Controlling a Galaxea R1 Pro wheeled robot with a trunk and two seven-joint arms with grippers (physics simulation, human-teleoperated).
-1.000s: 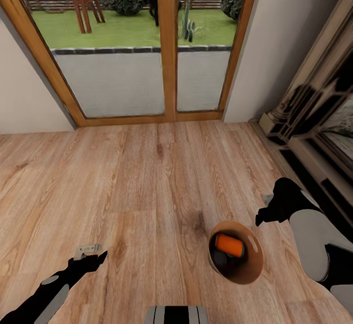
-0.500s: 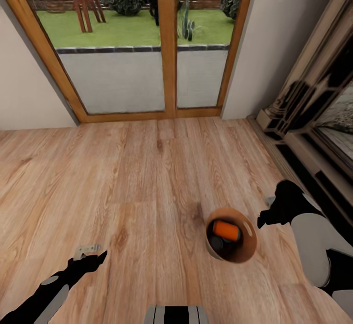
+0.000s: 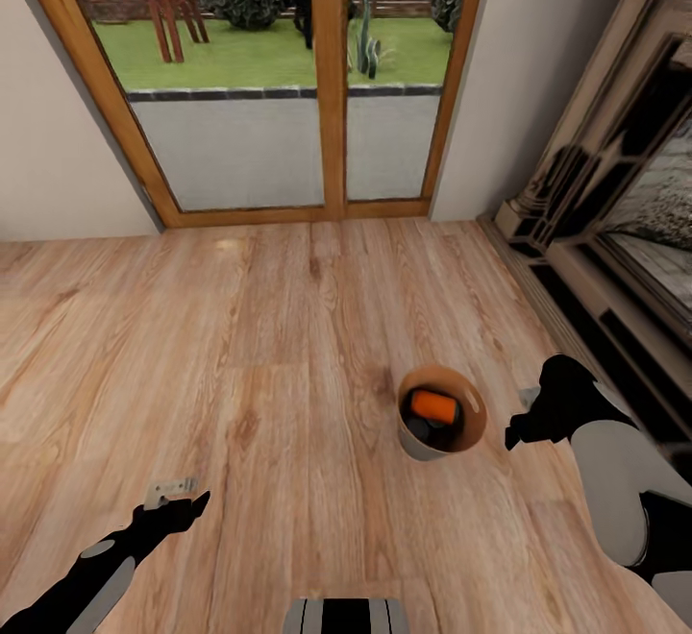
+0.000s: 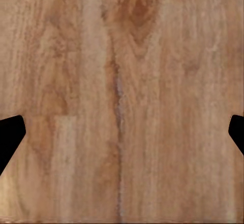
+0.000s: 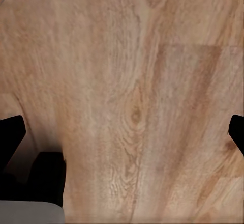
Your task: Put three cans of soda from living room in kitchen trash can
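One tash can (image 3: 428,440) stands upright on the wood floor (image 3: 269,355) in front of the glass doors (image 3: 288,86), just left of the right gripper (image 3: 519,423). One can of soda (image 3: 434,406) lies on its side inside it; a dark shape beside it can't be identified. Left gripper (image 3: 183,499) and right gripper: fingers spread wide in both wrist views, holding nothing.

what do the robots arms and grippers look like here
Both arms are matte black with light grey panels. The left gripper is black with a small pale grey bracket on top. The right gripper is black, on a bulkier arm with a large grey shell. No cables or markings show.
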